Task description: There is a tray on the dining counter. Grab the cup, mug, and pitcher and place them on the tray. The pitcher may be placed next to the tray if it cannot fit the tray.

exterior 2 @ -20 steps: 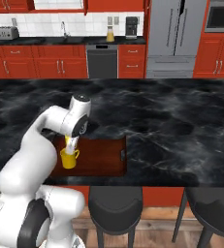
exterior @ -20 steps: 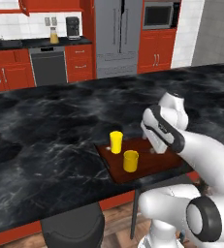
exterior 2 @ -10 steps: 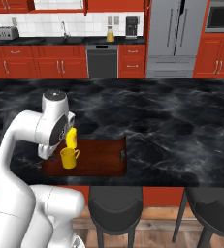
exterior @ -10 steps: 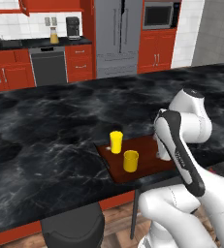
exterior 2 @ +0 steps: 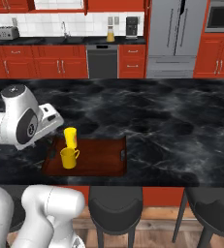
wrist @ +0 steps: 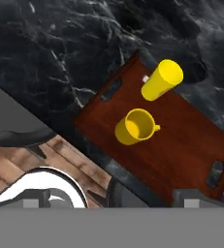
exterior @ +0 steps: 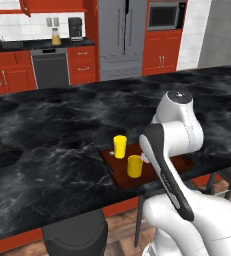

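Dark tool (wrist: 145,196) gapes wide, empty, above the tray (wrist: 191,145).

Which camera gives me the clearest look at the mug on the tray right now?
The hand view: the mug is seen from above, its open mouth and side handle clear, upright on the tray near the cup. The right base view shows it smaller, from the side, handle visible. In the left base view it stands beside the arm.
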